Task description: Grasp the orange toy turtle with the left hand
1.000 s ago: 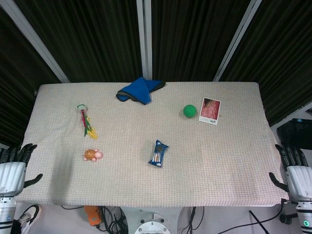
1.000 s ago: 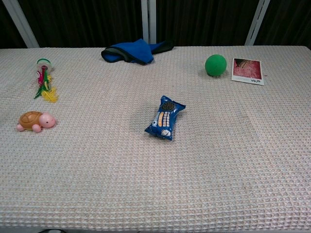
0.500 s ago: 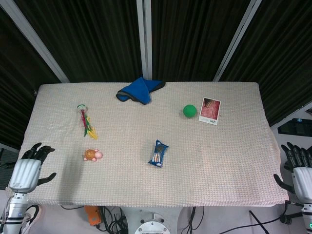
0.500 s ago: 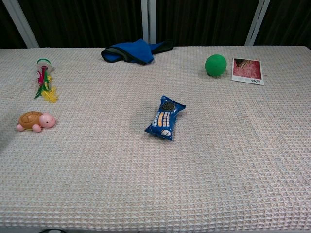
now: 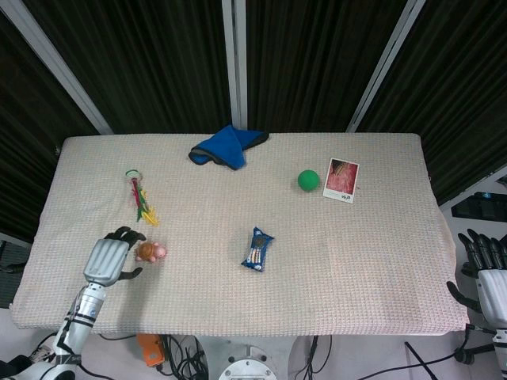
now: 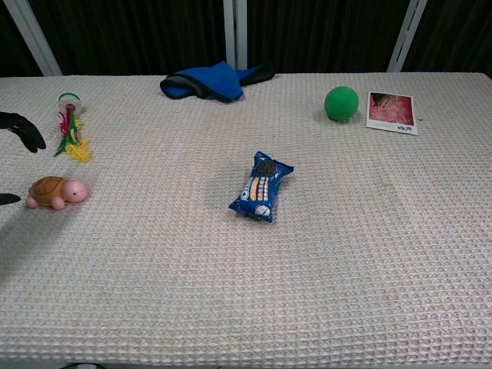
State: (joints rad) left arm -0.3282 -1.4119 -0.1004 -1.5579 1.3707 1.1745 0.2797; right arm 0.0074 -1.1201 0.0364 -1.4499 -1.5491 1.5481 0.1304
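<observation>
The left hand (image 5: 105, 260) has moved in from the tabletop's left edge. It is now just beside the small orange plastic toy turtle (image 5: 150, 252), fingers apart and holding nothing. It looks ready to grab.

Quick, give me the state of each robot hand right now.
Left robot hand: open, fingers spread beside the small orange toy turtle, holding nothing.
Right robot hand: open, fingers apart at the table's right edge, holding nothing.
</observation>
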